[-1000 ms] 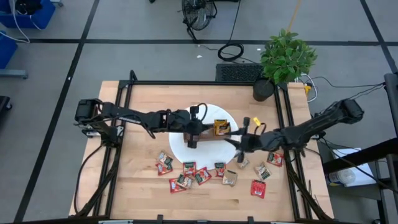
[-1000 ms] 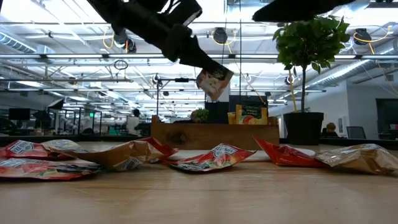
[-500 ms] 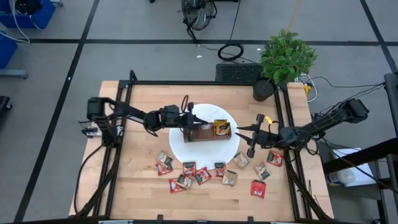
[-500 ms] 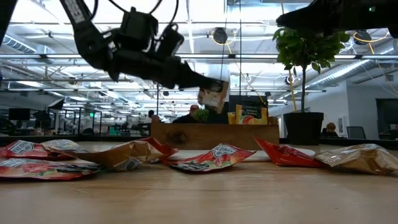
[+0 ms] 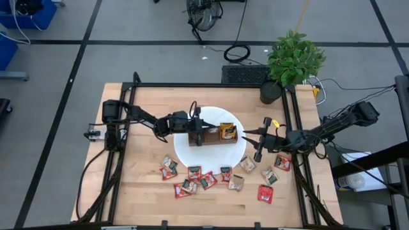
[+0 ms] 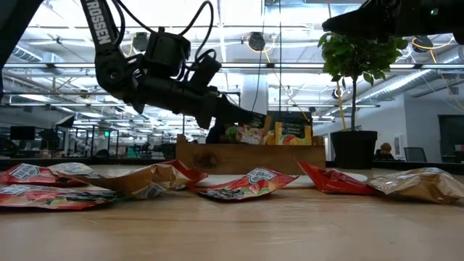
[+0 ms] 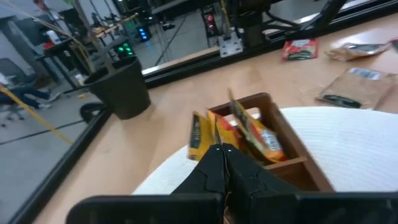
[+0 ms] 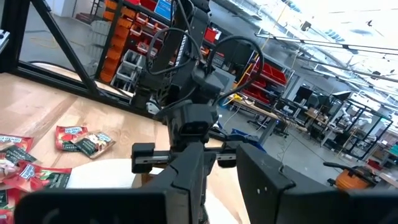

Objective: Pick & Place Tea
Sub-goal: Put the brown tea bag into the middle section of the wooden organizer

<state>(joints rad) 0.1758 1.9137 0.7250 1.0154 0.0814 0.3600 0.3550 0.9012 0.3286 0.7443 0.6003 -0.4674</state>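
Note:
A brown wooden tray (image 5: 209,139) with compartments sits on a white plate (image 5: 189,155); yellow sachets (image 5: 227,131) stand in its right end. My left gripper (image 5: 199,131) reaches in from the table's left over the tray, shut on a tan and orange tea sachet (image 6: 251,133). Several red and tan sachets (image 5: 203,179) lie flat on the near part of the table. My right gripper (image 5: 256,142) hovers open right of the plate, holding nothing. My left gripper pinches the tea sachet by its upper edge (image 6: 245,125) between both fingers (image 7: 214,163), slanting down from the table's left. The sachet hangs tilted below the fingertips, and its lower part (image 7: 261,140) sits inside a tray compartment beside the yellow sachets.
A potted plant (image 5: 291,61) stands at the table's far right corner. Black rails (image 5: 128,121) run along the table's left and right sides. Loose sachets (image 5: 271,176) also lie below the right gripper. The far left of the table shows bare wood (image 5: 160,102).
My left gripper has drawn back toward the table's left and come down, lowering the held sachet from above the tray into a compartment. My right gripper has pulled back a little toward the table's right edge, then kept still.

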